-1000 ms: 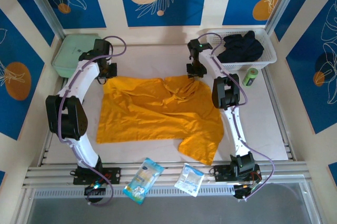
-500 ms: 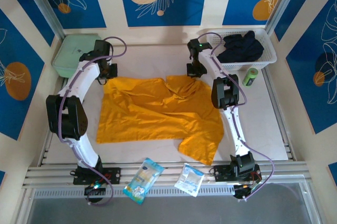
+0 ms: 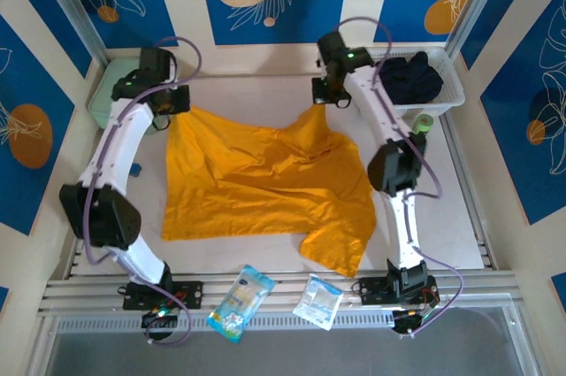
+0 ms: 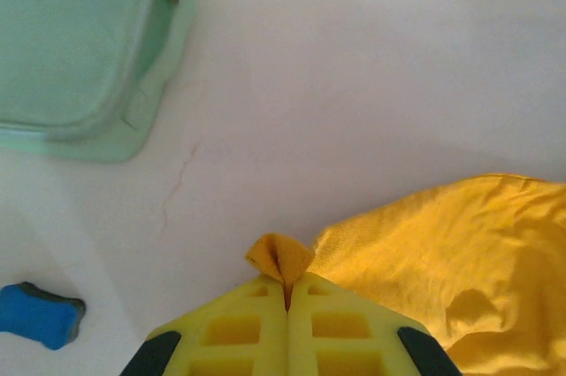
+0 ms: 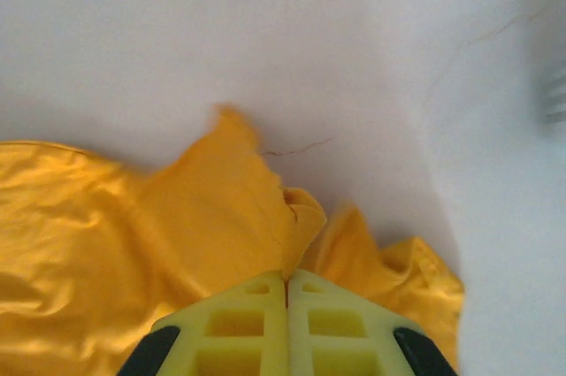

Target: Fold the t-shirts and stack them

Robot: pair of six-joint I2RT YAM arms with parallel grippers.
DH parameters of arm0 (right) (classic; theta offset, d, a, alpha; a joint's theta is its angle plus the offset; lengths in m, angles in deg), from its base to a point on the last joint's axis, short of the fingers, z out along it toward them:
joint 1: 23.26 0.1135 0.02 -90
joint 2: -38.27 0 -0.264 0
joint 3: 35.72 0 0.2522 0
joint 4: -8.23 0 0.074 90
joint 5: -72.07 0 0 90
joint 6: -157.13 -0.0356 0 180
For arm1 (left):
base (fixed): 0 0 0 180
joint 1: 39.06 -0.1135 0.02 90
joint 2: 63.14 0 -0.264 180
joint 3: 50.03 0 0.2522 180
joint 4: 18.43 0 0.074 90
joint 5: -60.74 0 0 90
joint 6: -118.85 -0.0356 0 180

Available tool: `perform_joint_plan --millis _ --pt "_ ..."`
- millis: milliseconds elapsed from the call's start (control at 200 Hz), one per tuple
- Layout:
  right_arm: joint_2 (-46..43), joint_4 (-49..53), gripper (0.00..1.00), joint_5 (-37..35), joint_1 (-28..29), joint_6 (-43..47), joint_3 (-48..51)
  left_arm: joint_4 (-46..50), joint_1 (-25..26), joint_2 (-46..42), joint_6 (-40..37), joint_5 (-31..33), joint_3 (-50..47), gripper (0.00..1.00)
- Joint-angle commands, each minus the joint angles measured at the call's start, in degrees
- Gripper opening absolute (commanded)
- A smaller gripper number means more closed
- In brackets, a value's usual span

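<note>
Clearly, your left gripper (image 4: 287, 286) is clamped tight on one far corner of the orange-yellow t-shirt (image 3: 265, 186), and your right gripper (image 5: 286, 283) pinches the far edge opposite. Both points are raised off the table (image 3: 256, 97) while the near half lies flat between the arms, probably so you can lift the t-shirt up and stretch it out.

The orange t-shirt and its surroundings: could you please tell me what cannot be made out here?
Top view: dark cloth bundled in basket, garment unclear.
Left wrist: blue object cut by left edge.
Wrist views: t-shirt cloth inside left gripper and right gripper, hidden by shut jaws.
</note>
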Motion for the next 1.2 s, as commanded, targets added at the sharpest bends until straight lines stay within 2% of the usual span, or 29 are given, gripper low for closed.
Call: perform_joint_plan --millis 0,105,255,430,645,740,986,1191 --pt "-11.60 0.69 0.00 -2.77 1.57 1.06 3.33 4.86 0.56 -8.49 -0.45 -0.95 4.07 0.00" --pt "-20.51 1.71 0.00 -4.86 3.74 1.40 3.93 8.81 0.58 -12.82 -1.24 -1.62 7.28 0.00" --pt "-28.30 6.27 0.00 -9.57 8.92 2.61 -3.31 12.86 0.54 -19.15 -1.58 -2.50 12.35 0.00" --pt "-35.61 8.88 0.00 -16.74 18.37 4.13 -11.77 13.16 0.57 -27.83 -1.51 -1.93 16.64 0.00" --pt "-45.93 6.61 0.00 -23.22 31.63 5.03 -13.52 12.20 0.58 -37.75 -2.08 1.17 19.47 0.00" --pt "-49.71 6.34 0.00 -24.10 35.52 4.25 -14.27 12.33 0.56 -41.31 -2.32 3.78 20.82 0.00" --pt "-55.93 5.98 0.00 -21.99 36.68 3.60 -14.92 13.20 0.52 -45.89 -3.90 9.25 23.67 0.00" --pt "-58.20 3.03 0.00 -23.02 36.13 7.17 -15.97 11.23 0.58 -46.21 -6.49 13.20 24.11 0.00"
